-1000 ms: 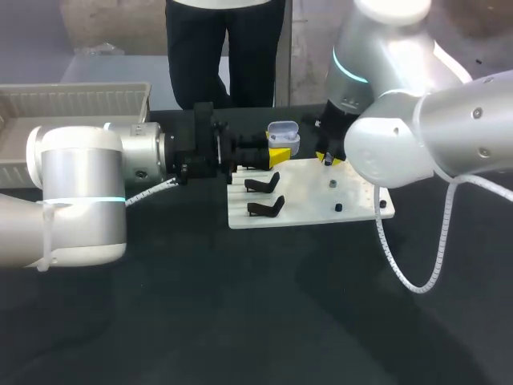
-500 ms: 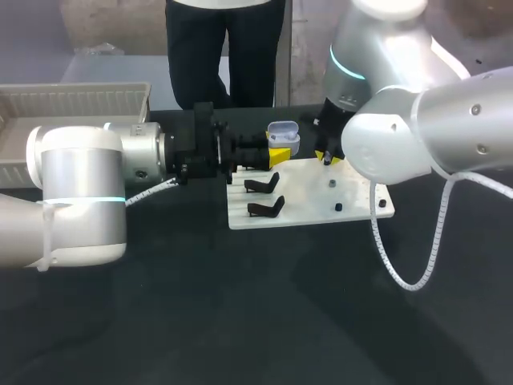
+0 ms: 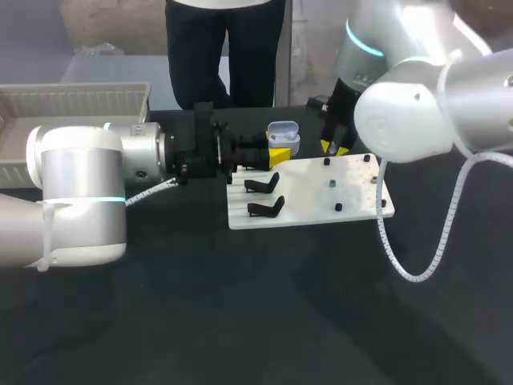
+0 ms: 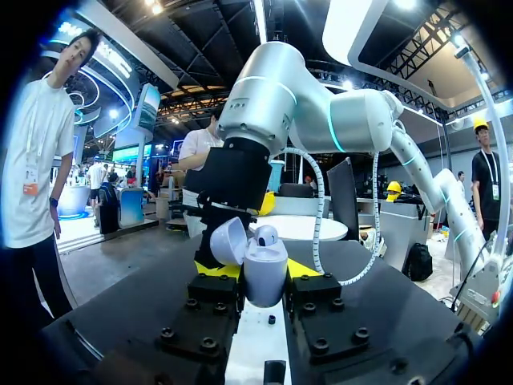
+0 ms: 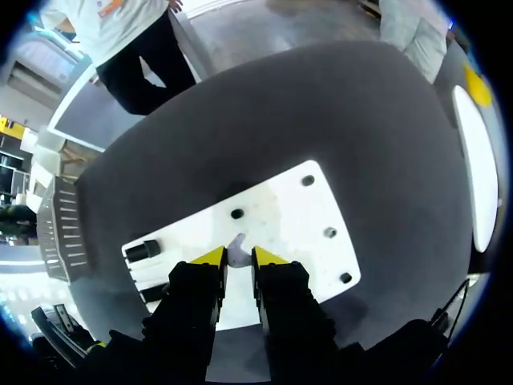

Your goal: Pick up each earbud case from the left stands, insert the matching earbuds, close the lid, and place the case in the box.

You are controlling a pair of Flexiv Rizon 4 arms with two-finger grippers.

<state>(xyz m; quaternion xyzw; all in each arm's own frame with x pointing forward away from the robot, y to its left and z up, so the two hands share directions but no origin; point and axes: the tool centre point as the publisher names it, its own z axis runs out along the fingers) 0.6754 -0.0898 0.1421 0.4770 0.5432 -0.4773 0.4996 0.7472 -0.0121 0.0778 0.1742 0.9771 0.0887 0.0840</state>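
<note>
The left gripper (image 4: 260,274) is clamped on the case (image 4: 265,271), one yellow-tipped finger on each side of its lower body. The case is small, rounded and pale lavender-white, with a smooth matte shell. It stands upright, and its lid (image 4: 228,241) is swung open and tipped back to one side. One white earbud (image 4: 267,235) sits in the case, its rounded top showing above the rim.

In the head view the case is in the air over the far left edge of the white board (image 3: 309,196), above the two black stands (image 3: 263,186) that sit on the board's left part. Small dark pegs (image 3: 331,184) dot the board's right part.

The right gripper (image 5: 238,258) hangs above the board with its fingers drawn close together, pinching a small greyish-white earbud (image 5: 236,247) between the yellow tips. In the head view this gripper is just to the right of the case, over the board's far edge and apart from it. From the left wrist its black body looms directly behind the open case.

The pale ribbed box (image 3: 72,100) sits at the table's far left corner, well apart from the board.
</note>
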